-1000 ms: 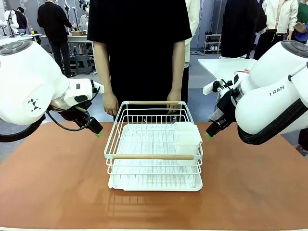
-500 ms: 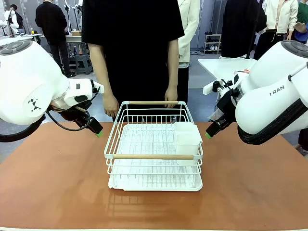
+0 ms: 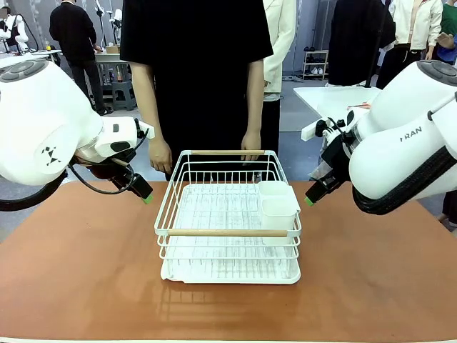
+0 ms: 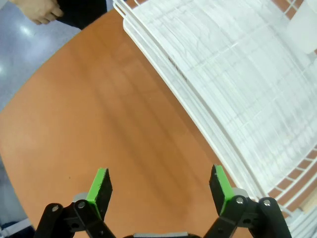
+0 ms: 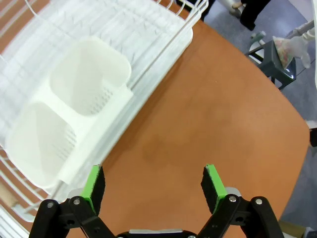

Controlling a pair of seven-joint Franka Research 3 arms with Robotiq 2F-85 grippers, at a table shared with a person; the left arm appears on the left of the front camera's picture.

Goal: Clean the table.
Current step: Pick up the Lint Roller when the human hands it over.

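Under wire rack [image 3: 227, 232], table [image 3: 86, 286] terracotta, smooth w/ sheen

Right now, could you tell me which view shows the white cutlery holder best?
The right wrist view: the cutlery holder is close, both compartments seen from above. The front view shows it smaller; the left wrist view, one corner.

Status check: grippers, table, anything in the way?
Left gripper and right gripper: jaws open, empty, above the table, either side of the dish rack. Person's hands near its far rim.
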